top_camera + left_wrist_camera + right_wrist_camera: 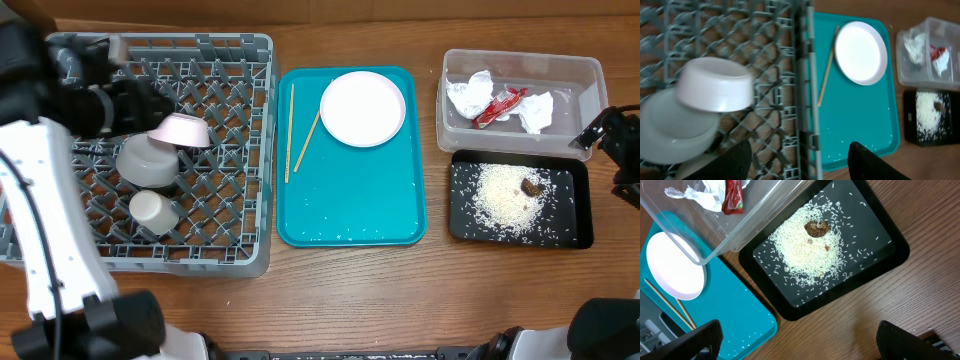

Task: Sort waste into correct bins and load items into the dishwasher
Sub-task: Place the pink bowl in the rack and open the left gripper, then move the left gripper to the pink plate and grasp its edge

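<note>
The grey dish rack point(230, 60) holds a small white plate point(180, 130), deep and tilted, leaning on a grey bowl point(145, 162), with a white cup point(153, 210) in front. My left gripper point(140, 100) is open above them; its view shows the plate point(715, 85), the bowl point(670, 130) and the spread fingers point(800, 155). A large white plate point(363, 108) and chopsticks point(290, 130) lie on the teal tray point(350, 210). The clear tub point(590, 75) holds white paper point(468, 95) and a red wrapper point(498, 105). The black tray point(565, 230) holds rice point(505, 195) and a brown lump point(530, 186). My right gripper point(600, 130) is open and empty point(800, 330).
Stray rice grains point(340, 232) dot the teal tray's front part. Bare wooden table point(865, 315) lies under my right gripper, to the right of the black tray point(890, 260). The rack's wall point(805, 100) runs close beside the teal tray point(855, 125).
</note>
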### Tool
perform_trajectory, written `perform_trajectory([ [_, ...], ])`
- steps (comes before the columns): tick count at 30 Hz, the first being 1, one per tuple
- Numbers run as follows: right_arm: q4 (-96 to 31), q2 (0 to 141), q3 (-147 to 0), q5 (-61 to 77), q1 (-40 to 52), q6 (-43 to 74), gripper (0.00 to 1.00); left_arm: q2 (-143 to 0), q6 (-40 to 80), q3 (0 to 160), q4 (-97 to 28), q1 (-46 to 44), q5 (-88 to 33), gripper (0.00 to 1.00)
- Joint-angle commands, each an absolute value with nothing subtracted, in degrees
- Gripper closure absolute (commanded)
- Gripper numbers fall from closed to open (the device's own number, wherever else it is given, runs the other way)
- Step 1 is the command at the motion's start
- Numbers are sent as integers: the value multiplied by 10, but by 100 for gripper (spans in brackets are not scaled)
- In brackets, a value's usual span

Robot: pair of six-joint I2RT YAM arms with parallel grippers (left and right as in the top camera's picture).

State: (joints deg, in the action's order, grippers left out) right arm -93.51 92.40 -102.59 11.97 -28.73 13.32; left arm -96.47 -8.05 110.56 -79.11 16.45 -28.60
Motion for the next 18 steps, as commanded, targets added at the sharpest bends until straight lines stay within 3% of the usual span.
perform_trajectory([
  [1,-934,912,-1035,114,-286,133,0,-949,-36,1114,-774,65,-207,32],
  [4,-934,912,-1035,115,-286,133,0,-957,-36,1113,-737,-16,-194,22],
  [11,-934,912,-1035,117,-286,134,0,-1001,-58,1113,-635,-183,-131,17],
  [18,-934,912,-1035,117,-286,134,0,-1086,-143,1113,-557,-295,-84,13],
])
